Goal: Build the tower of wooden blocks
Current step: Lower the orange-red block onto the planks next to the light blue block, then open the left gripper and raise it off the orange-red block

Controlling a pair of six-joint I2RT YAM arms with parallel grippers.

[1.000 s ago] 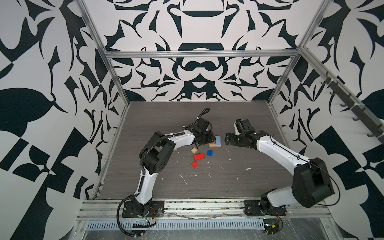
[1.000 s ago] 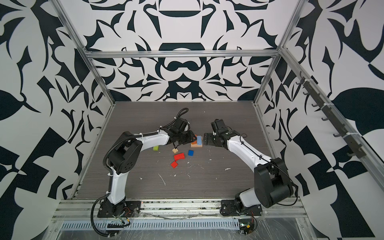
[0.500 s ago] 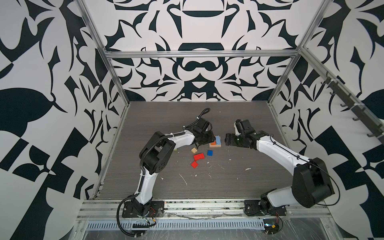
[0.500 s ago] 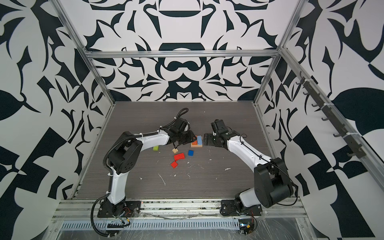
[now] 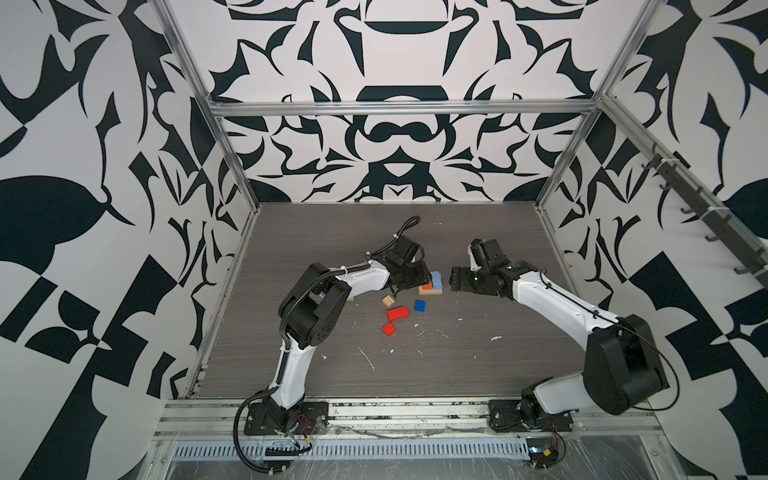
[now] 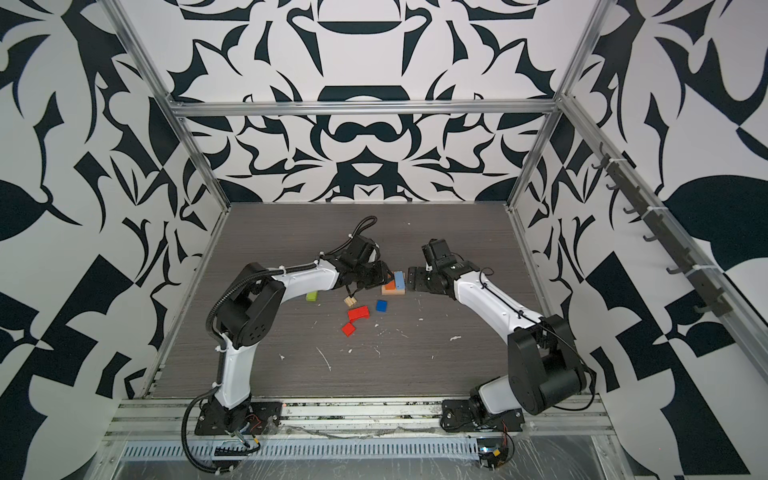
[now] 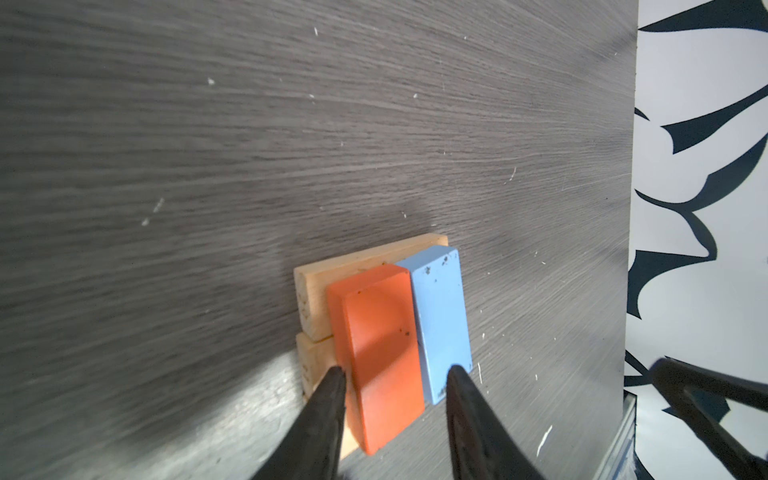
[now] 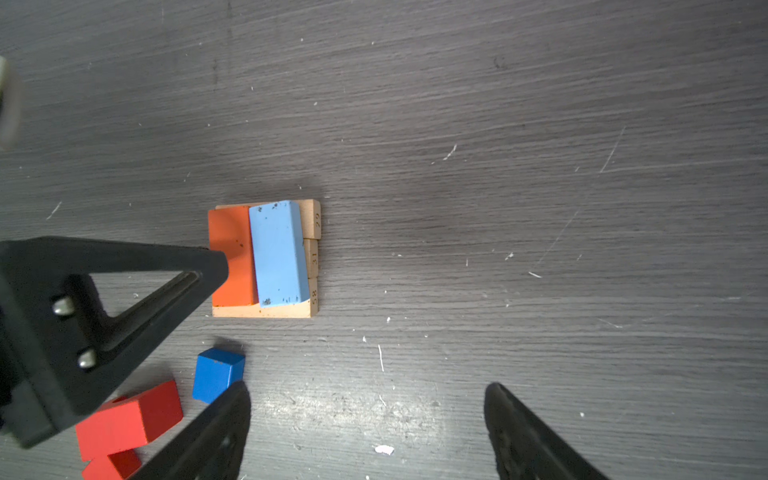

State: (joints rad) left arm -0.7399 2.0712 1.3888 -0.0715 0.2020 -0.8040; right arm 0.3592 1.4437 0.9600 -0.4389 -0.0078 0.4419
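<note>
Your black left gripper (image 7: pixel 395 370) is open just a little. One of its tips sits right at the edge of the flat orange wooden oblong (image 7: pixel 376 332). The other tip is in front of the end of the light blue wooden oblong (image 7: pixel 438 316) next to it. The gap is a bit wider than the orange one, so you are not squeezing it. You hold nothing.

Your black right gripper (image 8: pixel 368 386) is open very wide. Nothing is in it and it touches nothing. It hangs just beside the tower, across from the left one.

The wood block tower (image 5: pixel 430 285) stands near the middle of the dark grey wooden table (image 5: pixel 332 232), right between your two grippers. It is low, only two layers. At the bottom, three plain tan wooden blocks (image 8: pixel 311 224) lie flat, side by side and touching. On top, the orange and light blue oblongs lie flat, side by side and touching. A strip of tan shows past them.

Loose on the table near the tower are a dark blue wooden cube (image 8: pixel 218 374), a big red wooden block (image 8: pixel 133 419), a small red wooden block (image 8: pixel 112 465), a small tan wooden cube (image 5: pixel 388 300) and a lime green wooden block (image 6: pixel 311 296).
</note>
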